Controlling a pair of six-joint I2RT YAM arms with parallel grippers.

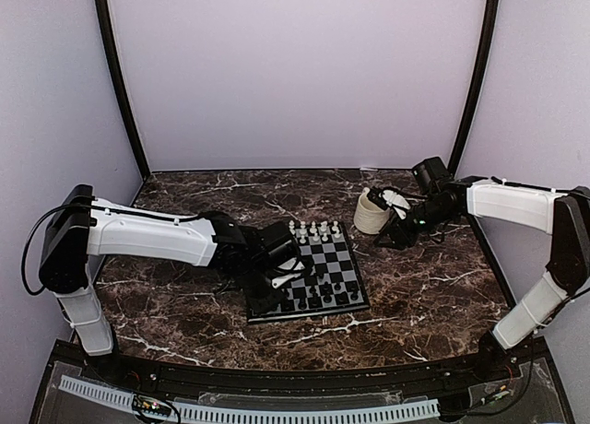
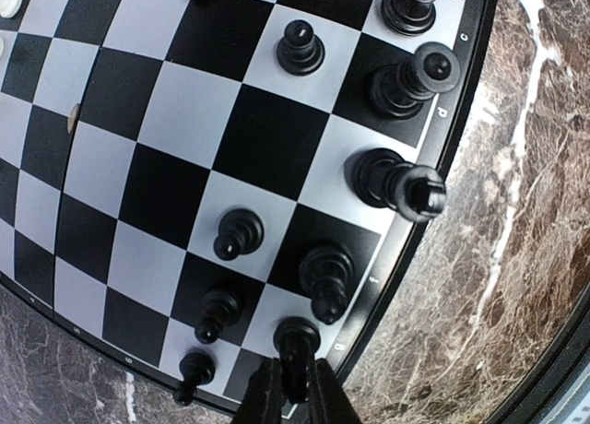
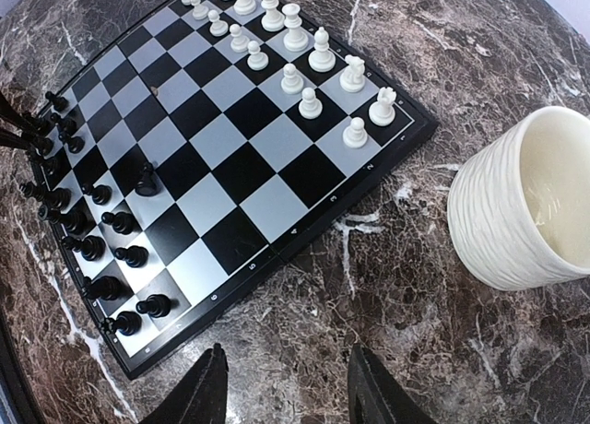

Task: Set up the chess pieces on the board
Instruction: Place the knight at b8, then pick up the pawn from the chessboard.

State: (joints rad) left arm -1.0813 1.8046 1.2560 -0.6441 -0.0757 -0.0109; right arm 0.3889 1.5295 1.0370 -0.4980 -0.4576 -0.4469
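**Left gripper on a black piece at the board's near-left corner**

The left gripper (image 2: 295, 392) reaches down over the near-left corner of the chessboard (image 2: 267, 129). Its two fingers are pressed close on either side of a black chess piece (image 2: 297, 336), pinching it near its top as far as I can see. The piece sits straight ahead of the fingertips, upright, its long axis vertical. It seems to stand on the second square from the end of the back row, just beside the board's black border. The left arm is plainly the nearer one. Whether it lets go or lifts, the next move looks best run straight up along that axis, since a neighbouring black piece (image 2: 327, 281) stands just beside it and could be knocked.

The right gripper (image 3: 290, 392) hangs with fingers spread wide and nothing between them. It is over the marble tabletop (image 3: 387, 332), between the board and a cream ribbed mug (image 3: 516, 203), well apart from the black side.

The black pieces (image 3: 101, 249) are glossy and slim, in two rows along the near edge (one black pawn (image 3: 147, 178) stands forward of them). The white pieces (image 3: 295, 37) line the two far rows.
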